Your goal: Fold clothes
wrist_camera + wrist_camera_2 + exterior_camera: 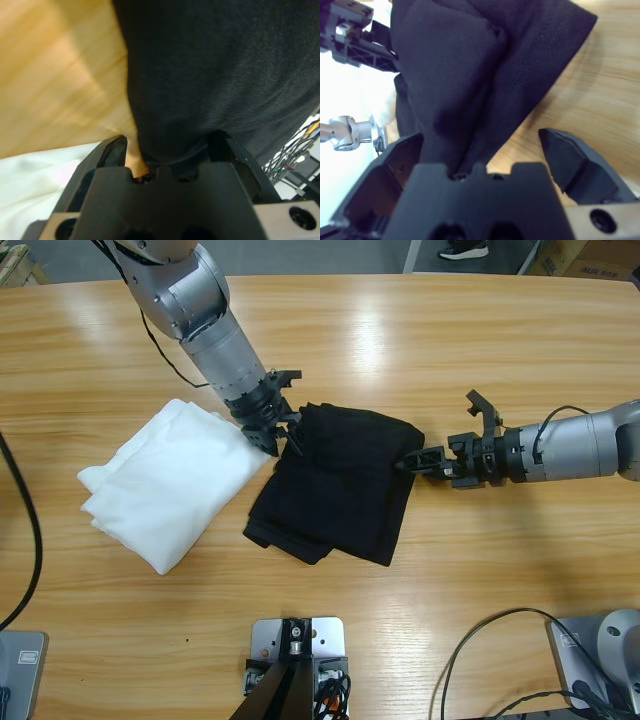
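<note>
Both of my grippers were at the soft black folded shirt, one on each of its far corners. My left gripper, coming down from the upper corner of the table, looked clamped on the fabric's edge: along that wrist the dark cloth ran straight down between the jaws, with little gap showing. My right gripper, reaching in from the side, was at the opposite corner, but its jaws stood wide apart in its own wrist view, with the cloth bunched against one jaw only, so I judged it as spread and not yet gripping. The shirt lay on the long wooden table near the middle, already doubled into a rough rectangle, its near edge uneven. Just beside it, with a strip of bare table between them, lay a white folded garment. I judged the fold to be well along. Next, I would need to close the right jaws on the corner, then move both corners together, keeping the cloth taut.
</note>
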Controlling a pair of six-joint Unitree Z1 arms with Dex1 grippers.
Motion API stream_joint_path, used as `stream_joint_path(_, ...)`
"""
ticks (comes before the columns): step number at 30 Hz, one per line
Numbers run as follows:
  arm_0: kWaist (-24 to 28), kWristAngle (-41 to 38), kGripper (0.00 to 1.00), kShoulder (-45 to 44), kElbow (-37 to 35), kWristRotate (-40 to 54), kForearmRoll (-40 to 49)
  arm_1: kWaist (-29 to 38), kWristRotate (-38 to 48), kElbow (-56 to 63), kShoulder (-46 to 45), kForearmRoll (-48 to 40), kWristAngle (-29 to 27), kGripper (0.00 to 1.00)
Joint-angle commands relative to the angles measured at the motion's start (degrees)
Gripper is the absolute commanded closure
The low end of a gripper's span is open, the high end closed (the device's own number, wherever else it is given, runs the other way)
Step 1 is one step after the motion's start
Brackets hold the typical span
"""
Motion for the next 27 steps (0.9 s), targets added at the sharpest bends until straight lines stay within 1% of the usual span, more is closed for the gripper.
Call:
stream_joint_path(1,-2.38,0.25,0.369,-0.59,6.61,-5.49,-7.48,-0.72,0.66,2.49,5.46,0.11,-0.06,0.018)
stream_joint_path(3,-2.36,0.12,0.389,-0.85,7.24,-5.61,-7.99,-0.72,0.65,2.70,5.46,-0.10,-0.06,0.018)
stream_joint_path(4,-2.36,-0.09,0.426,-0.92,7.39,-5.66,-8.12,-0.72,0.59,2.79,5.46,-0.21,-0.06,0.018)
stream_joint_path(5,-2.36,-0.42,0.495,-0.99,7.74,-5.66,-8.64,-0.72,0.58,2.83,5.51,-0.30,-0.06,0.018)
stream_joint_path(6,-2.36,-0.98,0.620,-1.05,8.18,-5.66,-9.22,-0.72,0.59,2.83,5.60,-0.33,-0.06,0.018)
stream_joint_path(8,-2.43,-1.67,0.986,-0.96,8.69,-5.59,-9.66,-0.72,0.65,3.32,5.48,-0.33,-0.11,0.018)
stream_joint_path(9,-2.56,-1.84,1.000,-0.96,8.97,-5.31,-9.82,-0.72,0.61,3.99,5.41,-0.42,-0.28,0.018)
stream_joint_path(13,-3.00,-2.65,1.000,-1.05,11.06,-4.31,-12.05,-0.72,0.75,7.75,5.00,-3.88,-0.32,0.018)
stream_joint_path(16,-3.23,-2.65,1.000,-1.10,10.99,-4.34,-12.74,-0.28,2.69,8.03,3.63,-3.57,-0.72,0.033)
stream_joint_path(19,-3.37,-2.65,1.000,-1.24,10.92,-4.43,-13.32,4.29,6.32,8.40,3.58,-3.25,-3.91,0.036)
stream_joint_path(21,-3.42,-2.74,1.000,-1.42,10.99,-4.54,-13.39,7.79,9.22,8.45,5.20,-3.76,-6.95,0.036)
stream_joint_path(23,-3.49,-2.93,1.000,-1.57,10.97,-4.70,-13.51,10.02,10.93,8.54,7.15,-5.06,-8.14,0.032)
stream_joint_path(27,-3.63,-3.25,1.000,-1.66,10.97,-4.91,-13.65,11.32,12.79,10.52,12.61,-13.32,-8.23,0.037)
